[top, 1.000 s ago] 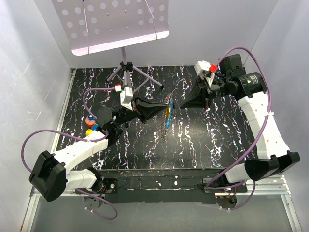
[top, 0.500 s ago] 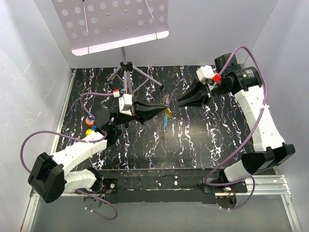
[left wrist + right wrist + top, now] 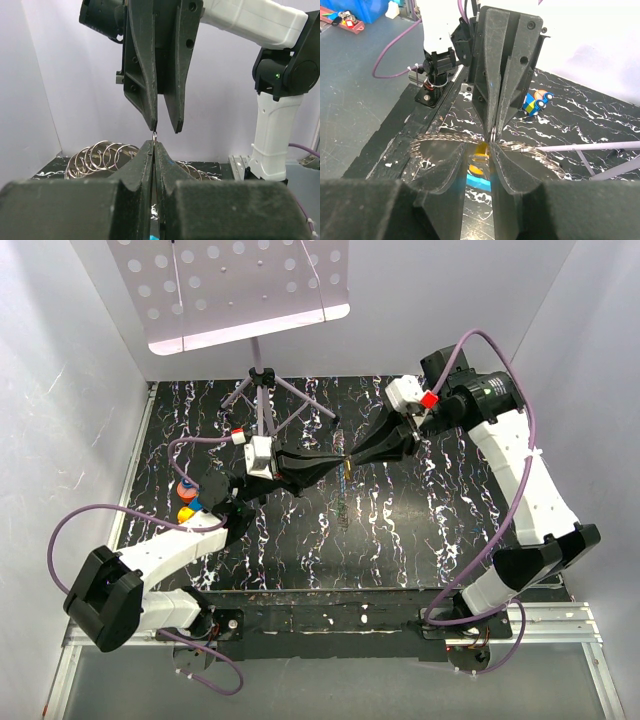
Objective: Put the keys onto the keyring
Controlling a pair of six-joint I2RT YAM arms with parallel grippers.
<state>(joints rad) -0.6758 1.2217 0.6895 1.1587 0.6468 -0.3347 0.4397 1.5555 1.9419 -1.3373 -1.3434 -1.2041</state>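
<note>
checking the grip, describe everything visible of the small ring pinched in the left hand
The small ring is thin silvery wire, seemingly metal. Only a short arc shows above the tips of the shut left hand, which pinches it. The open right hand meets it tip to tip, one finger nearly touching.

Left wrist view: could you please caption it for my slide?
Shut left gripper pinches a thin metal ring beneath the open right gripper; the loops of a silver spiral coil hang behind.
</note>
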